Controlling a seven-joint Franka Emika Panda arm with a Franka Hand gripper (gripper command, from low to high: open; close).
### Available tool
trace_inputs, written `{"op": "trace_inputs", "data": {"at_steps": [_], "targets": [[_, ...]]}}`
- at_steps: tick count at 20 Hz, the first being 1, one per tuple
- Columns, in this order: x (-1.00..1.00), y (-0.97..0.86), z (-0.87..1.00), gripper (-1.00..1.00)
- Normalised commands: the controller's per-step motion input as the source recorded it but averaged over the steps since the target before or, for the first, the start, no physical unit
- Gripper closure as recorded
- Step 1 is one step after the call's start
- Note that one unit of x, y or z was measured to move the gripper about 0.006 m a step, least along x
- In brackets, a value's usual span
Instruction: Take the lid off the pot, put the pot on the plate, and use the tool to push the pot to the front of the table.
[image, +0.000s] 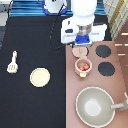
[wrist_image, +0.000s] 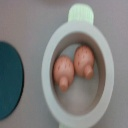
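Gripper (image: 80, 48) above stove top (image: 120, 75), open, holding nothing. Pot (image: 83, 66) directly below, toward exterior view's bottom, uncovered, two reddish pieces inside. Plate (image: 40, 77) well apart on table (image: 30, 50), exterior view's left; tool (image: 12, 63) further left.

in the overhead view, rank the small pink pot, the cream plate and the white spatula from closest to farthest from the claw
The claw hangs over the stove, toward the exterior view's top.
1. Small pale-pink round pot, just below the claw.
2. Flat cream-tan plate, on the black table, left of the pot.
3. Cream-white slotted spatula, far left.
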Motion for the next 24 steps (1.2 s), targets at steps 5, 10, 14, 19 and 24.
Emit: {"op": "trace_inputs", "data": {"at_steps": [5,10,14,19,24], "targets": [[0.63,-0.31,-0.20,-1.00],[0.28,-0.09,-0.27,-1.00],[0.12,-0.02,-0.43,-1.00],[0.16,0.00,-0.42,-1.00],[0.42,-0.01,-0.32,-1.00]]}}
